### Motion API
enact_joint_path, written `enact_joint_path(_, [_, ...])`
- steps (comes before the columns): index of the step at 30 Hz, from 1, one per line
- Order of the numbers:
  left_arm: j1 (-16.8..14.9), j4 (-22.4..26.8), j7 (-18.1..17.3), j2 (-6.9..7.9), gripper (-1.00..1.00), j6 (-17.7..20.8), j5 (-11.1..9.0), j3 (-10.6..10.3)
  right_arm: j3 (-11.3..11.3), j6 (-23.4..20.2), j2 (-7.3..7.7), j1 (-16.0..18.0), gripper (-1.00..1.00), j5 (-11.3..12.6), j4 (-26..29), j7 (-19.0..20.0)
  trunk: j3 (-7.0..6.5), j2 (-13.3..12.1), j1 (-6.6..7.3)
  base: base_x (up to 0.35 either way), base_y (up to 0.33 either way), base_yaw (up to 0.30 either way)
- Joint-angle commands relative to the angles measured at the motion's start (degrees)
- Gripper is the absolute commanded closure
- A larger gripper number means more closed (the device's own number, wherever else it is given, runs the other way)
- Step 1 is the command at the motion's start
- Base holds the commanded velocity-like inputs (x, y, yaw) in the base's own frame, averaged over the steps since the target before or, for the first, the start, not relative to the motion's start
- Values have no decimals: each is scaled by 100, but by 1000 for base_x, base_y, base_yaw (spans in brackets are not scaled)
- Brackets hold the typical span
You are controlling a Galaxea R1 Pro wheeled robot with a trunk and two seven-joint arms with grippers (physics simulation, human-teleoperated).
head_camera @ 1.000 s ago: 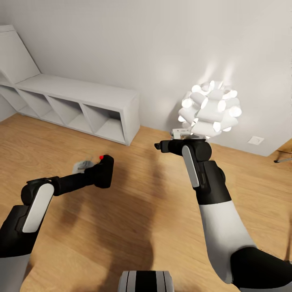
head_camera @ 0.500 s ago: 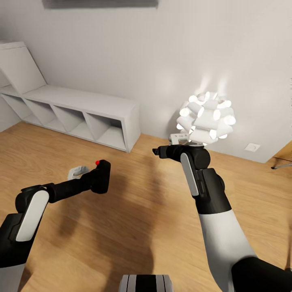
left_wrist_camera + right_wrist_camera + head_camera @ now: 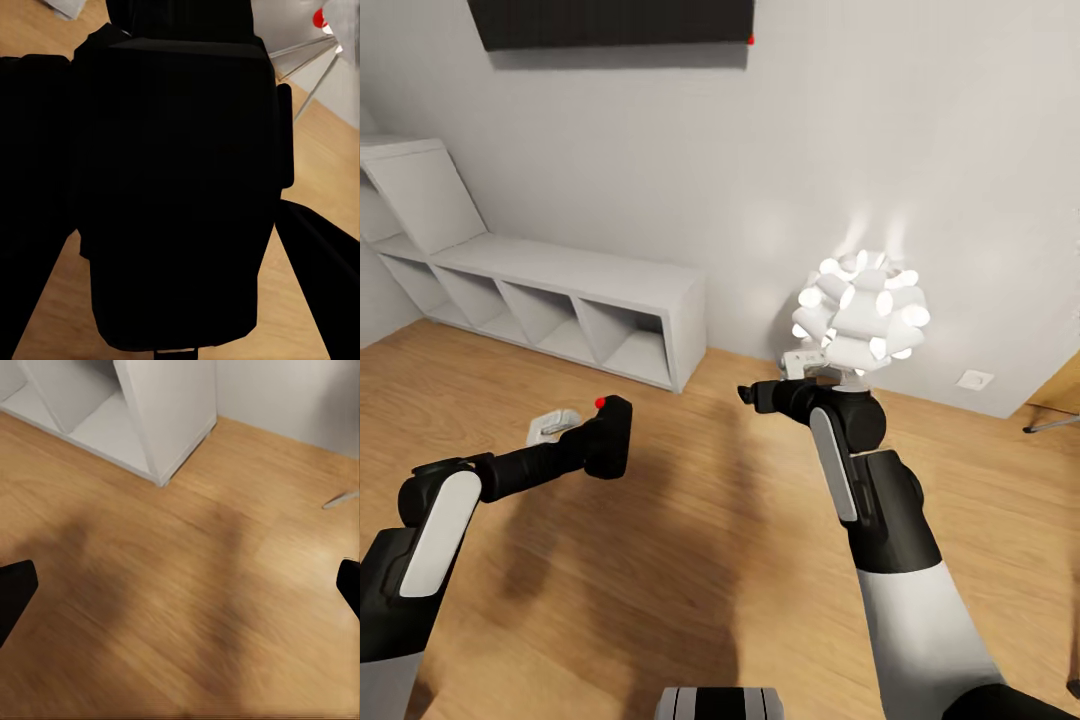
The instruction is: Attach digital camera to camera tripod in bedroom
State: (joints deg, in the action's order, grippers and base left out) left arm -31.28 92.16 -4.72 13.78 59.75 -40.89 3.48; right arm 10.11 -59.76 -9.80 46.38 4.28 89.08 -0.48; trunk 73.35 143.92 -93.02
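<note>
The small matte-black boxy digital camera (image 3: pixel 610 447) with its round red button is held clenched in the left gripper (image 3: pixel 595 450) fingers, while the right gripper (image 3: pixel 180 585) fingers are spread wide with nothing between them. The grasp is judged done; no tripod can be made out with certainty, so finding it and attaching are left. Bare light wood plank floor (image 3: pixel 690 520) lies open ahead, bounded by the white cube shelf (image 3: pixel 590 300), the pale grey wall (image 3: pixel 810 140) and the glowing white floor lamp (image 3: pixel 858 315) beside the right arm.

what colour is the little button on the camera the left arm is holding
Red, a small round button on the matte-black digital camera in the left gripper; clearest in the head view.
</note>
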Motion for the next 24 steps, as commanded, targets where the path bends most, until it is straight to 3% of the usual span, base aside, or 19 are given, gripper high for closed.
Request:
enact_joint_path(1, [1,2,-41,-4,100,25,34,6,-2,-24,0,-89,-100,19,73,-5,-19,0,3,0,0,0])
enact_joint_path(6, [54,3,16,-44,100,25,31,-35,-8,-24,12,-477,-100,15,244,-1,-129,-7,16,0,0,0])
enact_joint_path(9, [112,3,152,-182,100,25,31,-99,-16,-24,26,-848,-100,22,313,17,-196,-11,24,0,0,0])
enact_joint_path(13, [221,-9,330,-284,100,25,36,-128,1,-24,28,-1036,-100,18,337,15,-284,-16,34,0,0,0])
enact_joint_path(14, [285,-17,390,-306,100,-1,40,-133,7,-24,29,-1078,-100,17,342,14,-307,-17,37,0,0,0])
enact_joint_path(15, [624,-11,531,-328,100,-272,44,-104,91,-24,30,-1191,-100,14,357,4,-329,-19,39,0,0,0])
enact_joint_path(18, [821,-30,594,-349,100,-516,45,-114,198,-24,30,-1217,-100,12,361,0,-395,-23,47,0,0,0])
enact_joint_path(19, [1066,-57,662,-384,100,-725,41,-151,298,-24,31,-1241,-100,12,363,3,-417,-24,50,0,0,0])
enact_joint_path(24, [1237,-72,737,-435,100,-827,49,-214,351,3,36,-1264,-100,12,364,13,-528,-31,63,0,0,0])
